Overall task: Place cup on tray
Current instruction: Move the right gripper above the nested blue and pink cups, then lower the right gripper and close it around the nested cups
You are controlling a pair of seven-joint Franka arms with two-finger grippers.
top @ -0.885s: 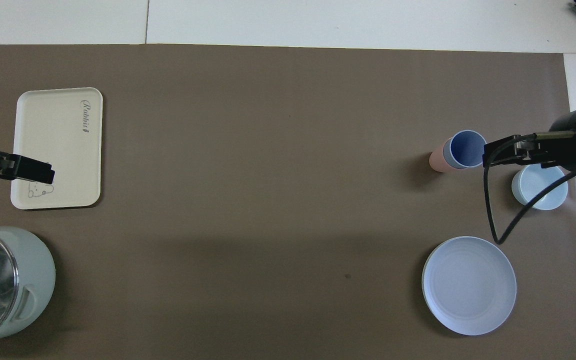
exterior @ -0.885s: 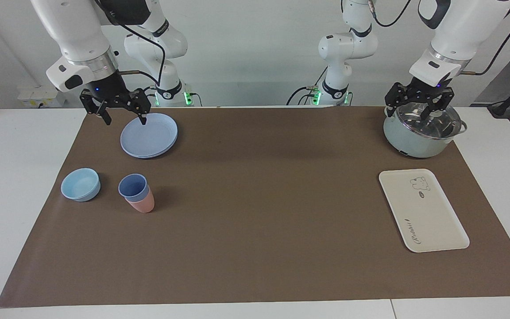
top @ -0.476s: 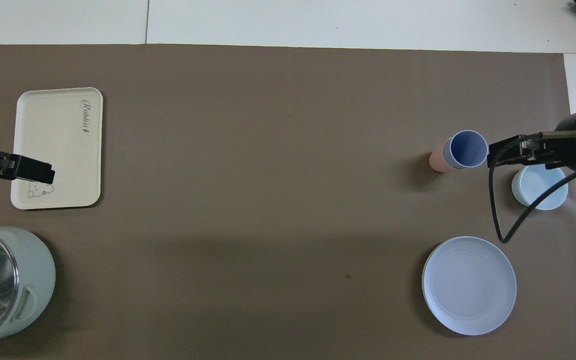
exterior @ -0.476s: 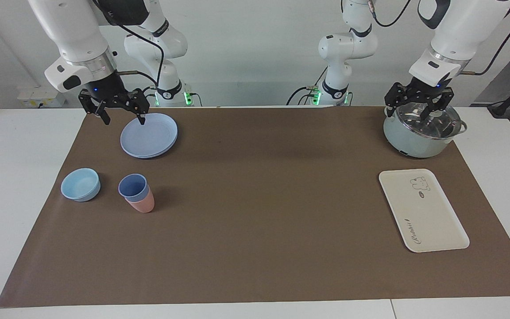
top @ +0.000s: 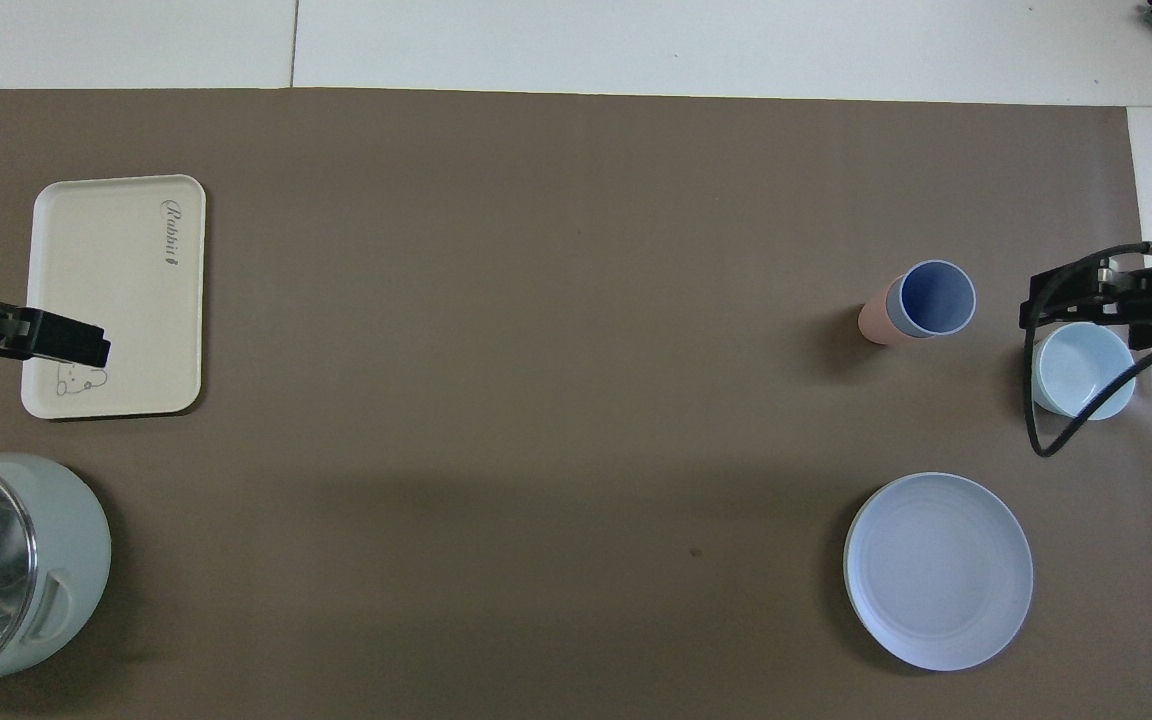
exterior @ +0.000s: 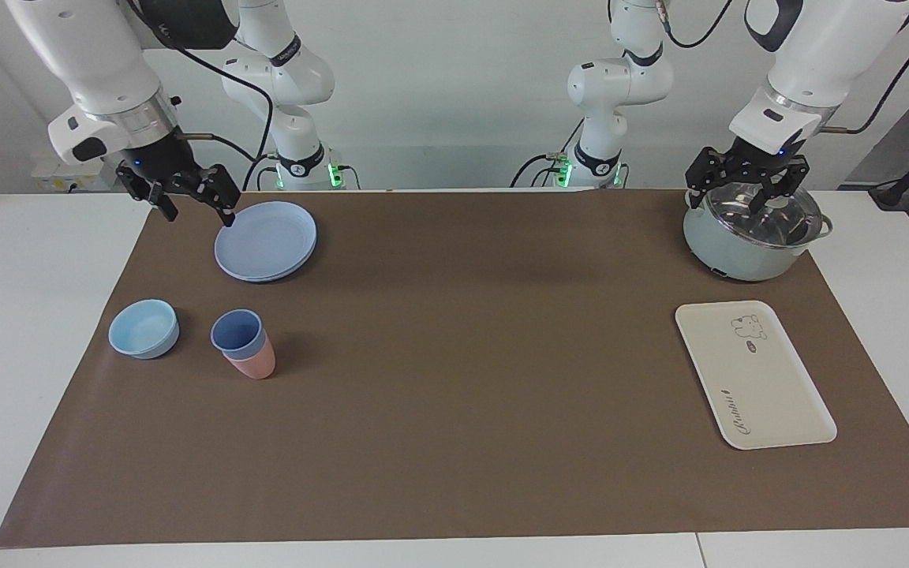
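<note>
Nesting in a pink cup (exterior: 253, 362) at the right arm's end, the cup (exterior: 238, 332) awaits pickup while the empty, spread right gripper (exterior: 190, 207) hangs over the light-blue bowl, well apart from the tray (exterior: 754, 375).

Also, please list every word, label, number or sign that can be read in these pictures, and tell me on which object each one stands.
"Rabbit", roughly: cursive lettering on the flat cream-white rectangular tray; I read it with some doubt.
A small dark mark under the bear drawing on the same tray: too small to read.
The pale green pot with a glass lid, the periwinkle-blue plastic cup, the pink cup, the light-blue bowl and the round blue plate: no text visible.
</note>
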